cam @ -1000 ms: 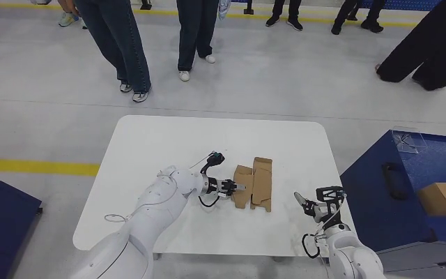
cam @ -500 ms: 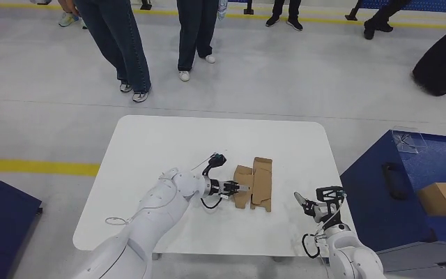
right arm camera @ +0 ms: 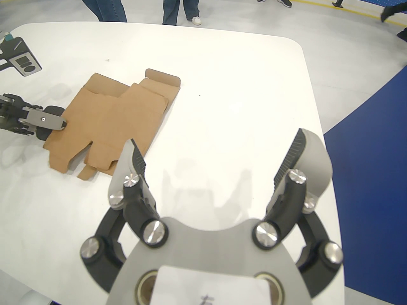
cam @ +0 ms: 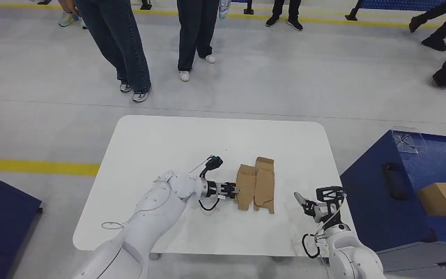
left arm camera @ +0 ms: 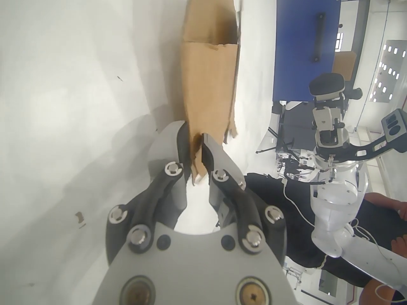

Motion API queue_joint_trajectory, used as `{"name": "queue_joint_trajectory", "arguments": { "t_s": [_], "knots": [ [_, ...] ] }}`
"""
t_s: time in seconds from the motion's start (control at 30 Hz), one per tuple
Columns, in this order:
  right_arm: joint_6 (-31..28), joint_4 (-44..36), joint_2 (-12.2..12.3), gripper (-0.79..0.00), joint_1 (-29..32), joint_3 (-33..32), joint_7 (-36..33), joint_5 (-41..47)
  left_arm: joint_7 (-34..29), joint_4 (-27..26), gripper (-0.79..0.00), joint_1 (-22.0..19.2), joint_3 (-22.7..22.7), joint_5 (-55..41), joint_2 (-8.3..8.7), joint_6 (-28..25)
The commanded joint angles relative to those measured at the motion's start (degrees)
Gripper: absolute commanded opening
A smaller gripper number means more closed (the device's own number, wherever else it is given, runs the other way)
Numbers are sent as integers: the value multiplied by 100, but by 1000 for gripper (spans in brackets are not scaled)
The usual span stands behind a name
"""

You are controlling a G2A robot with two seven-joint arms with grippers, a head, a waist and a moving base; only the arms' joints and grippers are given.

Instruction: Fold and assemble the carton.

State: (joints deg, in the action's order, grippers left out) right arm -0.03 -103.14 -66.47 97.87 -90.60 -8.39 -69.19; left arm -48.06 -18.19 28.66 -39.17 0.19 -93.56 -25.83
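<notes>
Brown carton (cam: 254, 187) lies flat at 3 o'clock of table (cam: 153, 160) centre, my left gripper (left arm camera: 194, 143) clamped on its 9 o'clock edge, right gripper (right arm camera: 216, 142) spread wide, empty, at its 4 o'clock.

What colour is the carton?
The carton is plain brown, clearest in the right wrist view.

A flat brown cardboard carton (right arm camera: 111, 122), still unassembled with its end flaps and tabs spread out, lies on the white bench (cam: 174, 153). One side edge is pinched in the left claw (left arm camera: 194, 142); the wide-spread right claw (right arm camera: 216, 137) is well apart from it.
</notes>
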Motion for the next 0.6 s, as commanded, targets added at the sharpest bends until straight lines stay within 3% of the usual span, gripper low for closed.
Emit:
{"name": "queue_joint_trajectory", "arguments": {
  "t_s": [0.0, 0.2, 0.37, 0.47, 0.57],
  "knots": [
    [0, 0, 0, 0, 0, 0, 0, 0, -23, -14, -785, 15, -22, -14, 4, -31],
    [0, 0, 0, 0, 0, 0, 0, 0, -99, -260, -785, 48, -228, -277, 63, -786],
    [0, 0, 0, 0, 0, 0, 0, 0, -247, -857, -785, 148, -636, -672, 297, -1724],
    [0, 0, 0, 0, 0, 0, 0, 0, -446, -1643, -785, 401, -953, -704, 549, -2052],
    [0, 0, 0, 0, 0, 0, 0, 0, -507, -2921, -785, 941, -1424, -411, 889, -1923]
  ]
}}
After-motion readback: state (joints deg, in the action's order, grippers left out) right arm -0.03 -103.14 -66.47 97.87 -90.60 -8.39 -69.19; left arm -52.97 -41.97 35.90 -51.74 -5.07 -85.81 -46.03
